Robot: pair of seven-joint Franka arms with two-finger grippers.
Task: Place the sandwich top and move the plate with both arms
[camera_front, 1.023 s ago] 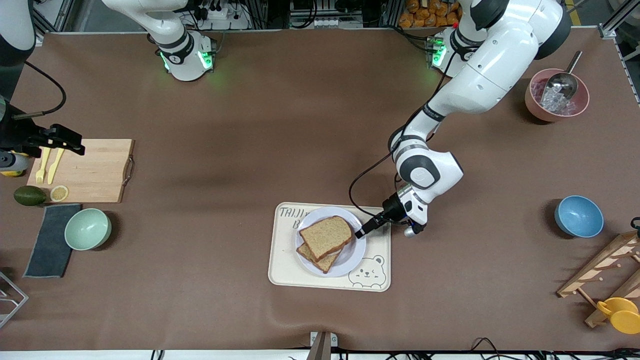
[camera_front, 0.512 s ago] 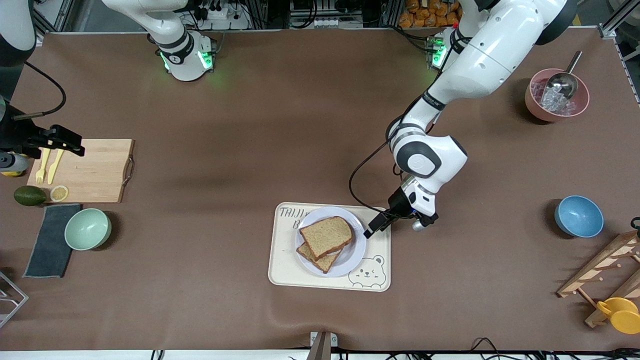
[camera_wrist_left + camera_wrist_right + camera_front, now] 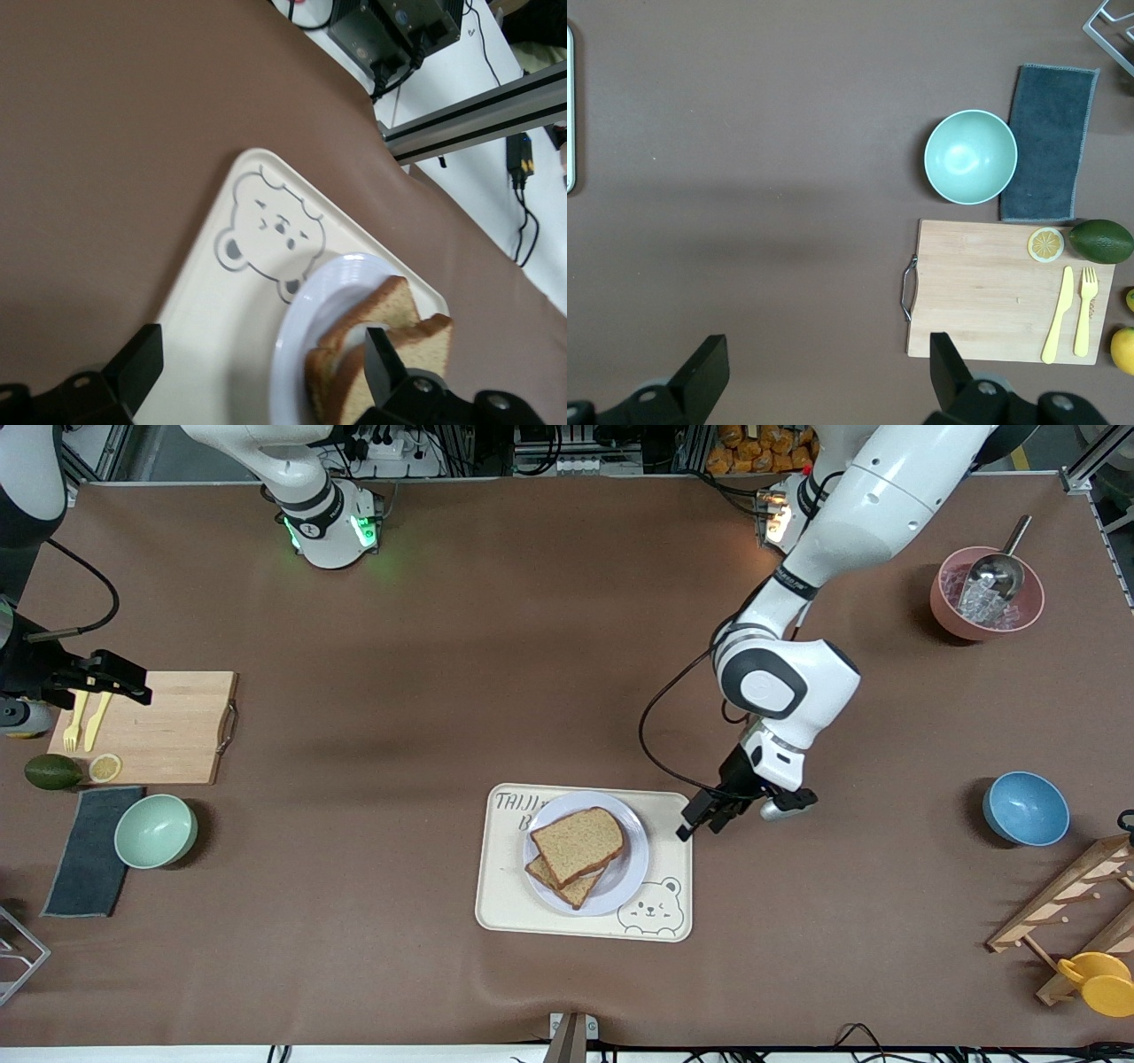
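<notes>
On my screen the left gripper (image 3: pixel 700 821) sat right of centre in the front view, up in the air over the edge of the cream tray (image 3: pixel 501 903) at the left arm's end, its fingers spread wide with nothing between them. Its wrist view showed both fingertips (image 3: pixel 137 363) framing the tray's bear drawing (image 3: pixel 270 232) and the rim of the plate (image 3: pixel 297 354).

Just beside the gripper, low in the middle of the front view, the pale plate (image 3: pixel 627 875) rested on the tray. The sandwich top (image 3: pixel 578 844) lay on the plate, a bare brown slice stacked on a lower slice (image 3: pixel 567 887) and turned a little off square from it (a corner of the lower one peeked out nearer the camera). From the wrist camera I saw the two slices edge-on, sandwich top (image 3: pixel 376 310) uppermost.

The right gripper (image 3: pixel 102 677) waited at the left edge of the front view, over the wooden cutting board (image 3: pixel 168 731); I saw its fingers (image 3: pixel 704 372) standing wide apart and empty in its own wrist view. On the board lay a yellow knife (image 3: pixel 1056 316), a yellow fork (image 3: pixel 1084 310) and a lemon slice (image 3: pixel 1046 244). Beside the board were an avocado (image 3: pixel 51 771), a green bowl (image 3: pixel 156 830) and a grey cloth (image 3: pixel 89 868).

In the upper right of the front view I saw a pink bowl (image 3: pixel 943 607) with a metal scoop (image 3: pixel 997 571), and lower down a blue bowl (image 3: pixel 1025 808).
</notes>
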